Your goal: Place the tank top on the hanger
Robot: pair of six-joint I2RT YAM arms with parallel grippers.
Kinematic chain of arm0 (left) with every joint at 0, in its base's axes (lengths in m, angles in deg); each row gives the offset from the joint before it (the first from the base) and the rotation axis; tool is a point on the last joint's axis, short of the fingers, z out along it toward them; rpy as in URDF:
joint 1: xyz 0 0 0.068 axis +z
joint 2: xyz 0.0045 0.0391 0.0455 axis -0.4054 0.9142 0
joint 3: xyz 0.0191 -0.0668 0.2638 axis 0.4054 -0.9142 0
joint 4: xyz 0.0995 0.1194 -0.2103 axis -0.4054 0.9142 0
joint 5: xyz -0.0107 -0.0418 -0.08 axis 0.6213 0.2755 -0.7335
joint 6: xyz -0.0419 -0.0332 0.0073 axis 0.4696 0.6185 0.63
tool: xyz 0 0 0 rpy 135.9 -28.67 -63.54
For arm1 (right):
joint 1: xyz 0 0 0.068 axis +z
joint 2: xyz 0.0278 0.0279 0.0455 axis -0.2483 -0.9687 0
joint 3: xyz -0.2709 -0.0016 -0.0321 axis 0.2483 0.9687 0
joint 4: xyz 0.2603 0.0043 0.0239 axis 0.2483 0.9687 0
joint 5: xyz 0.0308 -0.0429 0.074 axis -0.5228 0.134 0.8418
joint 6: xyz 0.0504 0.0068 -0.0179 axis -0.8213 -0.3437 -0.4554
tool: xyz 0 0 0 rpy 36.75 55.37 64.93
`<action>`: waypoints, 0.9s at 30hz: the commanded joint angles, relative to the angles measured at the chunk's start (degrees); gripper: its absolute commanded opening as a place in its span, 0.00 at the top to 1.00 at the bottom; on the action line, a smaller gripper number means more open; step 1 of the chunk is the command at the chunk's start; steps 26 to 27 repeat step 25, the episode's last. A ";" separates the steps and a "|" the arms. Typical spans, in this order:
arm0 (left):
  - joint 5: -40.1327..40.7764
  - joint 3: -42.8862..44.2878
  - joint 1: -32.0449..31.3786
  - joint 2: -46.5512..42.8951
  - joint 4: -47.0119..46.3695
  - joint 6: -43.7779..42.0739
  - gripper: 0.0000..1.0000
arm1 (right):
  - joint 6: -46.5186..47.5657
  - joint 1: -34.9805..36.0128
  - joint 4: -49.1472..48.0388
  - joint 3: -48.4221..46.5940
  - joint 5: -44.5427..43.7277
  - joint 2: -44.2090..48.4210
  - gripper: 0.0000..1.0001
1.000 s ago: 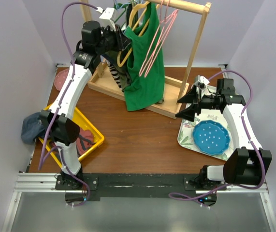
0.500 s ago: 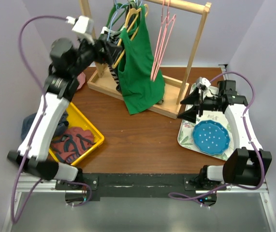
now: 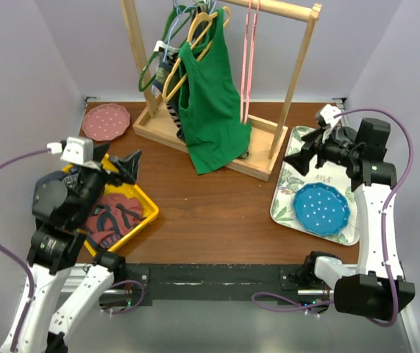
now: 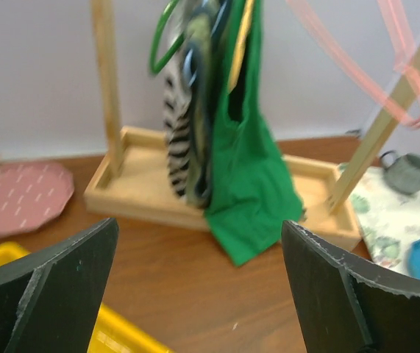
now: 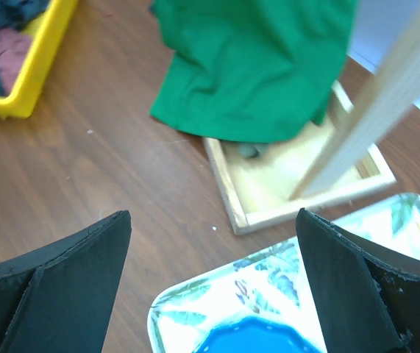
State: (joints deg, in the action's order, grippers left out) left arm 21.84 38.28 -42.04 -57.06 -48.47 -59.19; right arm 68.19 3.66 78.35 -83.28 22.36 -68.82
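Note:
The bright green tank top [image 3: 210, 110] hangs on the yellow-orange hanger [image 3: 195, 44], hooked on the rail of the wooden rack. It drapes down to the rack's base. My left gripper [image 3: 123, 168] is far back from it, over the yellow bin, open and empty. In the left wrist view the tank top [image 4: 250, 176] hangs well ahead of the open left gripper [image 4: 198, 224], with a strip of the hanger [image 4: 243, 37] at its neck. My right gripper [image 3: 303, 157] is open and empty above the tray's far corner. In the right wrist view the tank top's hem [image 5: 257, 66] lies beyond the right gripper [image 5: 213, 215].
The wooden rack [image 3: 298, 73] also carries pink hangers [image 3: 250, 51], a dark green hanger [image 3: 154, 62] and a striped garment [image 3: 174, 118]. A yellow bin [image 3: 148, 213] of clothes sits at near left, a pink plate [image 3: 105, 121] at far left. A floral tray [image 3: 287, 209] holds a blue plate [image 3: 321, 209].
My left gripper opened, let go at the rack and drew back level, staying high over the yellow bin. The tank top stayed hanging on the rail. The right arm shifted slightly right.

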 commanded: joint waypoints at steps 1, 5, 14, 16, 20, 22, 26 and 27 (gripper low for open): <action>10.54 -5.50 0.11 -7.55 8.58 0.66 0.02 | -9.33 -0.18 -2.47 -2.85 -7.80 1.63 0.01; 13.54 -9.20 0.11 -14.13 9.91 3.91 0.00 | -18.89 -0.18 -5.19 -3.55 -12.72 2.61 0.01; 14.78 -10.17 0.02 -17.05 11.67 5.24 0.00 | -23.66 -0.18 -3.97 -7.16 -17.99 4.80 0.01; 14.51 -9.91 0.02 -17.31 11.93 5.24 0.00 | -23.58 -0.18 -3.62 -7.34 -18.27 4.98 0.01; 14.07 -9.21 0.11 -17.84 12.54 5.76 0.00 | -22.00 -0.18 -3.00 -7.60 -18.00 5.42 0.01; 14.07 -8.77 0.02 -17.84 12.98 5.76 0.00 | -21.56 -0.18 -2.91 -7.69 -17.83 5.59 0.01; 14.16 -8.15 0.02 -18.02 13.25 5.68 0.00 | -21.12 -0.18 -2.56 -7.86 -16.87 5.59 0.01; 14.16 -8.15 0.02 -18.02 13.25 5.68 0.00 | -21.12 -0.18 -2.56 -7.86 -16.87 5.59 0.01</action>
